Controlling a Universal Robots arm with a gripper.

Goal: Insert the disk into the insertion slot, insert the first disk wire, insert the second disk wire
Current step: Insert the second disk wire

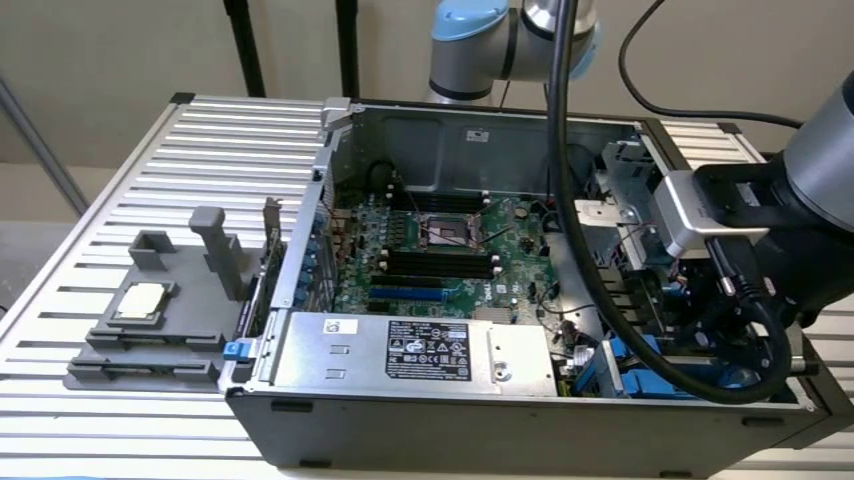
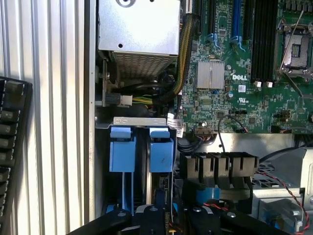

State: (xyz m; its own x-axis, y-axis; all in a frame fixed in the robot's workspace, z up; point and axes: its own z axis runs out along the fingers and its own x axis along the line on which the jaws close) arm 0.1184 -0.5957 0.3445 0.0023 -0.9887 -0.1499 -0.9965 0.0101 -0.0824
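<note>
The insertion slot [image 2: 139,121], a grey metal cage with two blue plastic tabs [image 2: 122,149], sits in the case corner beside the motherboard. Between the blue rails a thin grey edge [image 2: 147,181] stands upright; it looks like the disk seated in the cage, its label hidden. My gripper [image 2: 176,218] hangs directly over the cage's near end, close to loose black and red wires [image 2: 217,205]. In the exterior view the gripper [image 1: 687,350] is lowered into the case's front corner on the exterior view's right, above the blue cage parts [image 1: 654,385].
A large silver box with a black label [image 1: 414,350] fills the case front. The motherboard [image 1: 447,250] lies behind it. A black cable bundle [image 2: 188,54] and a white plug [image 2: 124,100] hang near the cage. A grey fixture [image 1: 147,310] stands on the slatted table.
</note>
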